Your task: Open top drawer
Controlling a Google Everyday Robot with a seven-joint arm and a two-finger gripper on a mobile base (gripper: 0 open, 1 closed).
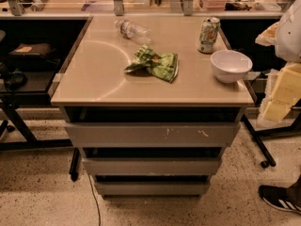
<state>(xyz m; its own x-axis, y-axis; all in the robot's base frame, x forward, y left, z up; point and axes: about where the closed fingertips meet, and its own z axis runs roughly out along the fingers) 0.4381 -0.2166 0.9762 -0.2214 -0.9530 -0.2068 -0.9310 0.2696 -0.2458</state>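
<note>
- Tool (281, 95) low at the right edge, pale yellow, off the right side of the tabletop (94, 79), well apart from the drawers; released or clenched, impossible to tell.
- Top drawer (153, 134) directly under the tabletop, dark gap above, white scuffs right of centre, two narrower drawers (151, 166) beneath.
- On the tabletop: white bowl (230, 65), can (209, 34), crumpled green bag (155, 64), plastic bottle (132, 30) lying flat.

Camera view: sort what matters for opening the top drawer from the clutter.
Job: top drawer; gripper, at the right edge, apart from the drawer.
Lying about: water bottle, green bag, can, white bowl, middle drawer, bottom drawer.
</note>
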